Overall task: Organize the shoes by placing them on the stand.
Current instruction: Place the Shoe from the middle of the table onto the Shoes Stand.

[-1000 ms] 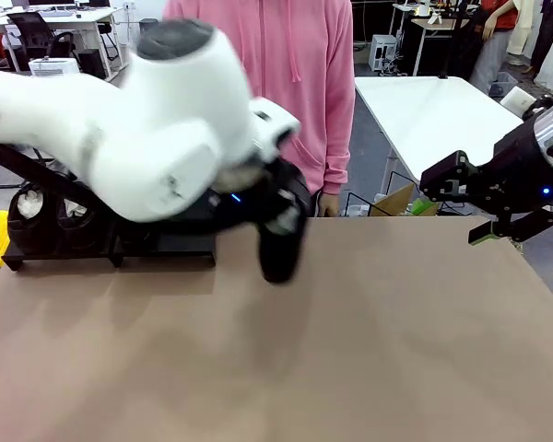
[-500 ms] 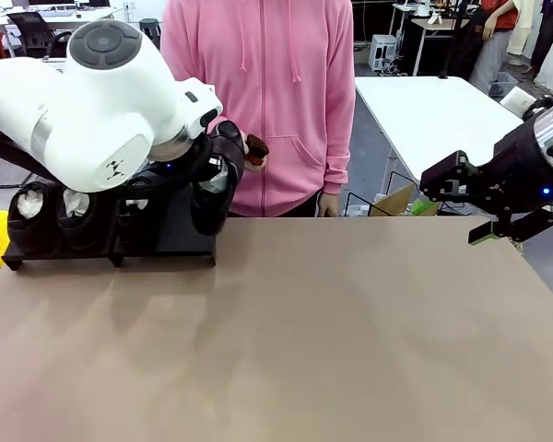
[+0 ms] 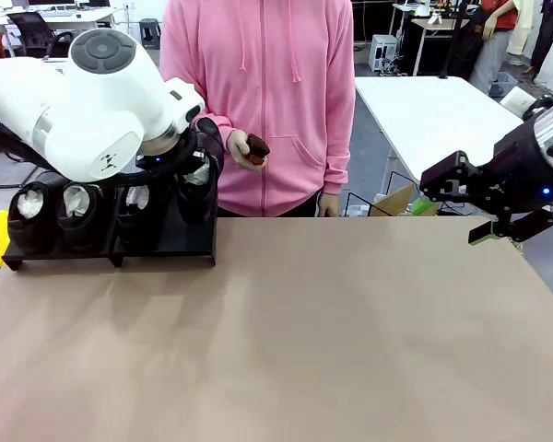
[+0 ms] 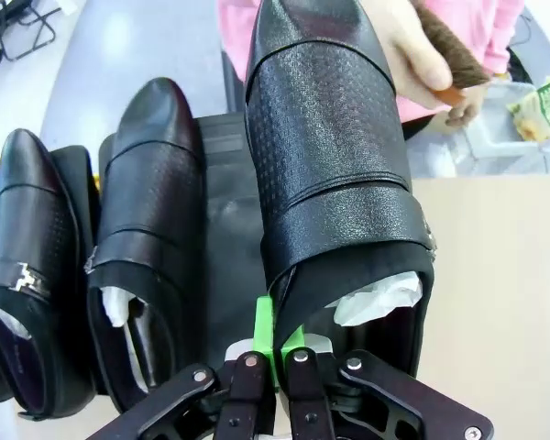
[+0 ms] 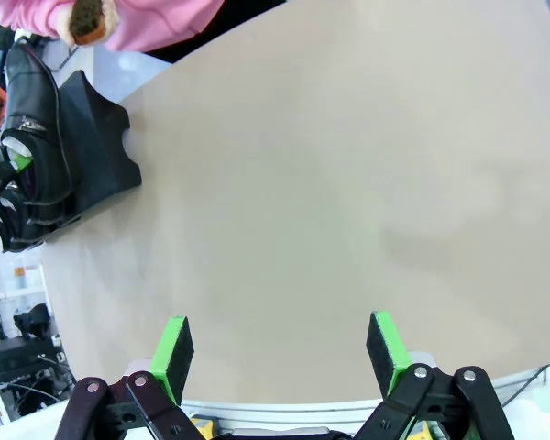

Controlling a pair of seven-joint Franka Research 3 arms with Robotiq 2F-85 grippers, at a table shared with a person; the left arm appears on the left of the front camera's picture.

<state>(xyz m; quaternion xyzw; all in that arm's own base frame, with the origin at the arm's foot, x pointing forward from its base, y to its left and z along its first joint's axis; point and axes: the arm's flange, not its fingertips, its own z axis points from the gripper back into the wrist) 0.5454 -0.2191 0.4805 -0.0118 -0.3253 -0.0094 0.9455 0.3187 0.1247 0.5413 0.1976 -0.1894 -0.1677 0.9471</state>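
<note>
Three shoes [image 4: 137, 247] stand on the stand [image 3: 161, 247] at left. The left gripper [image 4: 275, 353] is clamped on the heel rim of a fourth shoe [image 4: 335, 174], held over the stand's vacant right slot. Advice: lower it level, parallel to its neighbour, before letting go. The right gripper [image 5: 280, 353] hangs spread and empty.

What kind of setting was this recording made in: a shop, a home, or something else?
Most likely a robotics lab or open workshop, not a shop. White worktables and black office chairs fill the background, and a white robot arm sets a glossy black leather shoe on a low black stand.
</note>
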